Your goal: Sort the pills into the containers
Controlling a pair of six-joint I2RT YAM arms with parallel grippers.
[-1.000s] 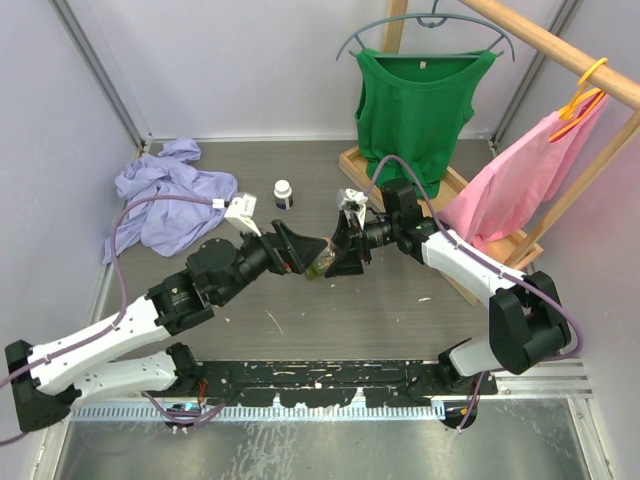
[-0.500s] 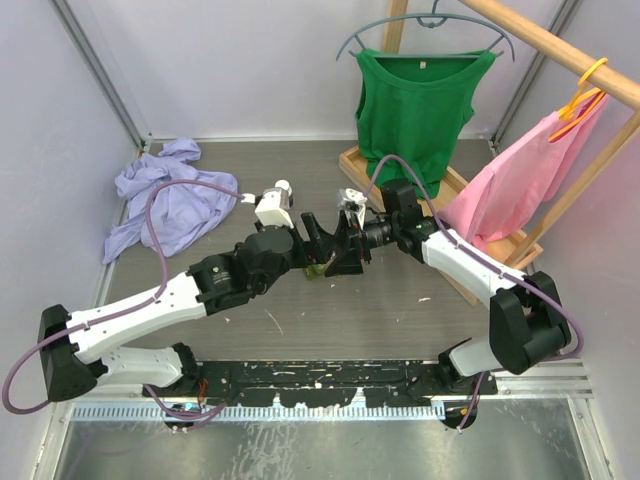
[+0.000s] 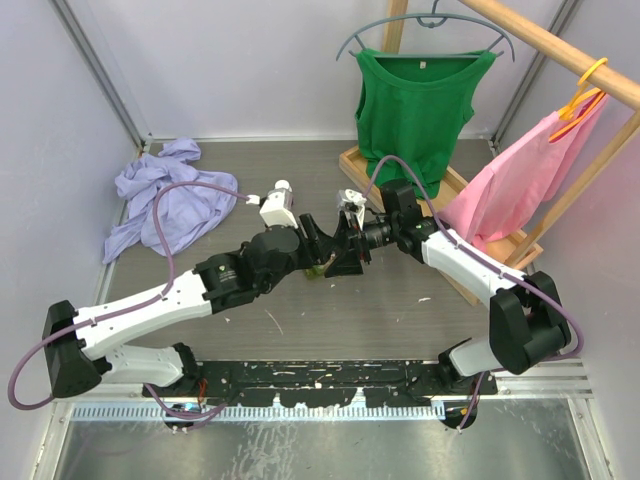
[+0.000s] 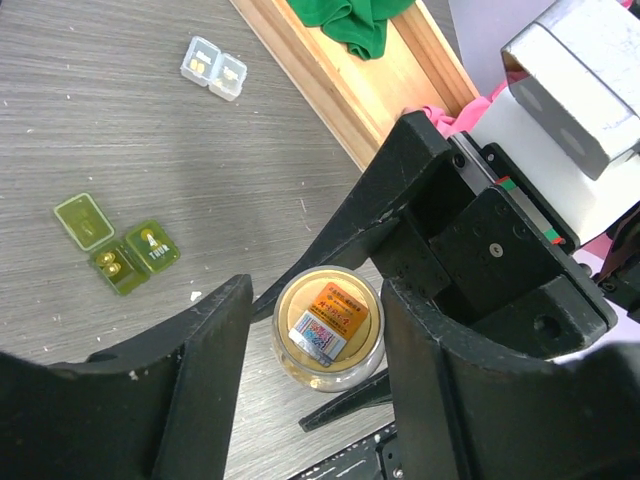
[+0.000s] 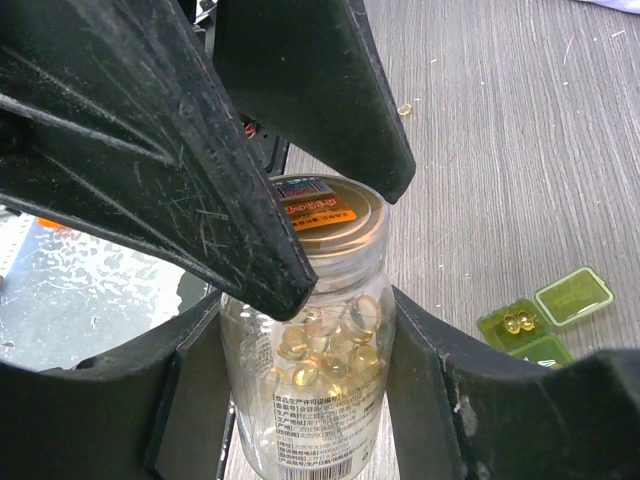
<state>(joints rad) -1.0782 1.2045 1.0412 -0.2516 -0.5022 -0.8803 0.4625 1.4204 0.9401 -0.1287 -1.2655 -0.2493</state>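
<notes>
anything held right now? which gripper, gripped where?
Right gripper holds the pill bottle by its clear body, a finger on each side. Left gripper straddles the cap; whether it grips yet cannot be told.

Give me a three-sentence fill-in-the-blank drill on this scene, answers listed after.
1. The right gripper grips a bottle of capsules whose cap is still ___ it.
2. The jaws standing either side of that cap belong to the ___ arm.
3. The green case has ___ of its two lids open.
Missing words: on; left; one.
</notes>
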